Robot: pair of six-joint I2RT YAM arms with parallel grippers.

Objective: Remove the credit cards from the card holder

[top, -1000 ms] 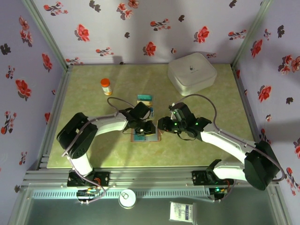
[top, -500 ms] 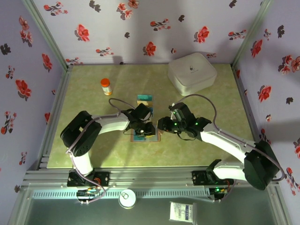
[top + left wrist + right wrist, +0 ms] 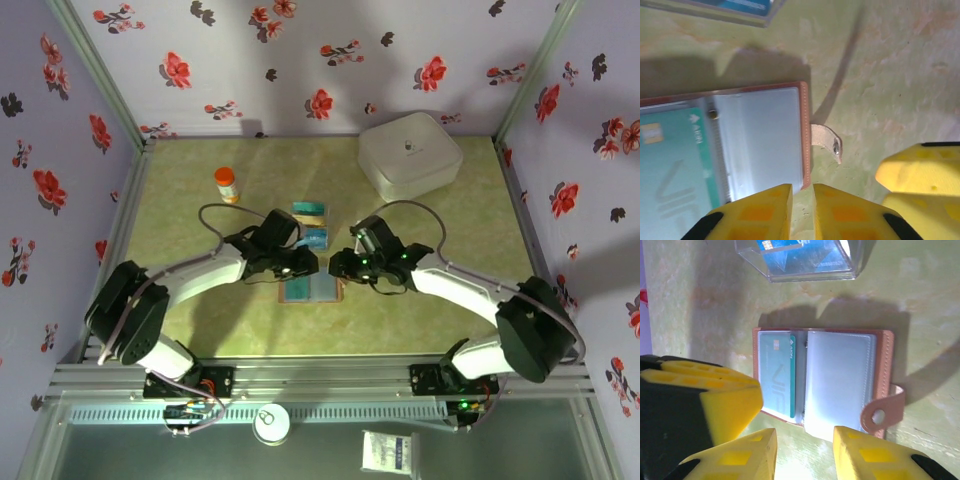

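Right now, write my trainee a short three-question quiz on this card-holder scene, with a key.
1. True or false: the card holder lies folded shut on the table.
2. What colour is the credit card showing in its pocket? A) red B) teal C) black
3. Fill in: the right gripper hovers at the holder's edge with its jaws ___ and nothing between them.

Key: 1 false, it lies spread open; 2 B; 3 open.
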